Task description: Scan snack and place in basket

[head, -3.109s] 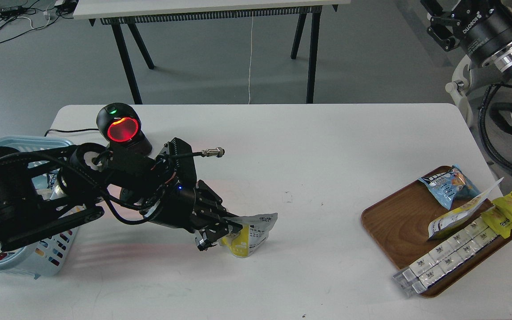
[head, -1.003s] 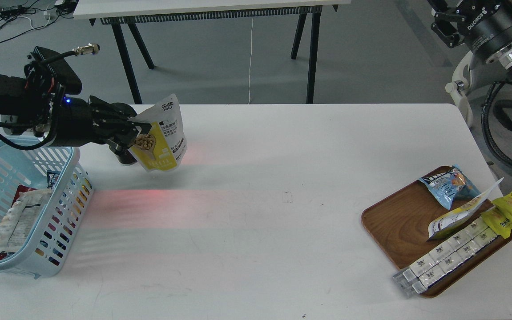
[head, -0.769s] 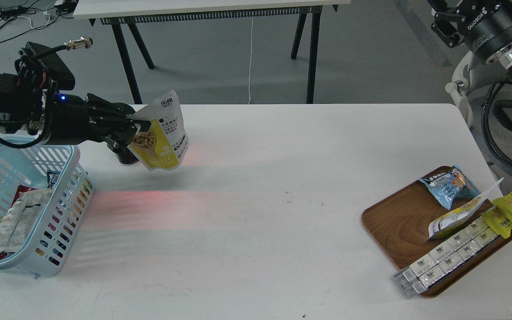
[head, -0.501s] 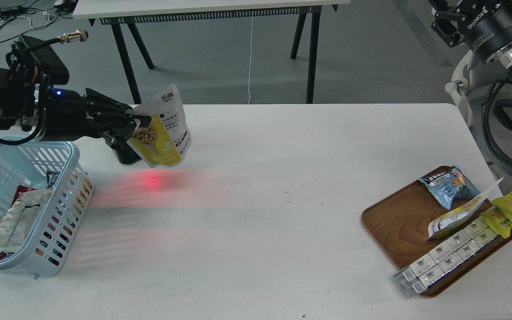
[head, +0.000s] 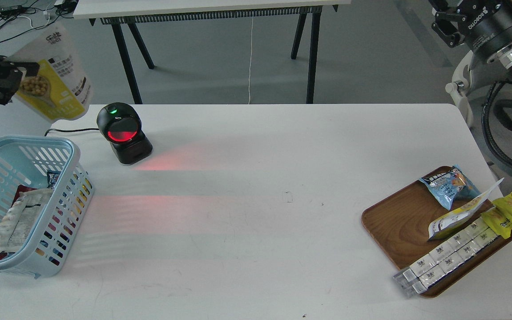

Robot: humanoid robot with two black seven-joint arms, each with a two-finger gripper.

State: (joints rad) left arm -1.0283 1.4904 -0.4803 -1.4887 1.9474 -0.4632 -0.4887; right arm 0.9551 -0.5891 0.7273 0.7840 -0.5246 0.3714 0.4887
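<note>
My left gripper (head: 18, 78) is at the far left edge, high in the view, shut on the snack (head: 55, 80), a small pouch with a yellow front, a picture of brown nuts and a silver-white printed panel. The pouch hangs in the air behind and above the light-blue basket (head: 66, 153), which stands at the table's left edge with several packets inside. The black barcode scanner (head: 122, 133) with its red window stands on the table to the right of the basket. My right arm (head: 487, 26) is raised at the top right; its gripper is out of view.
A brown wooden tray (head: 393, 222) at the right front holds a blue packet (head: 449, 184), a yellow-white pouch (head: 460, 215), a row of small white packs (head: 447, 258) and a bright yellow cartoon-face packet (head: 511, 206). A scanner cable (head: 71, 130) runs left. A black-legged table stands behind.
My left gripper has swung up and to the left with the snack, away from the front of the scanner, which now shows uncovered. The right arm has not moved.
</note>
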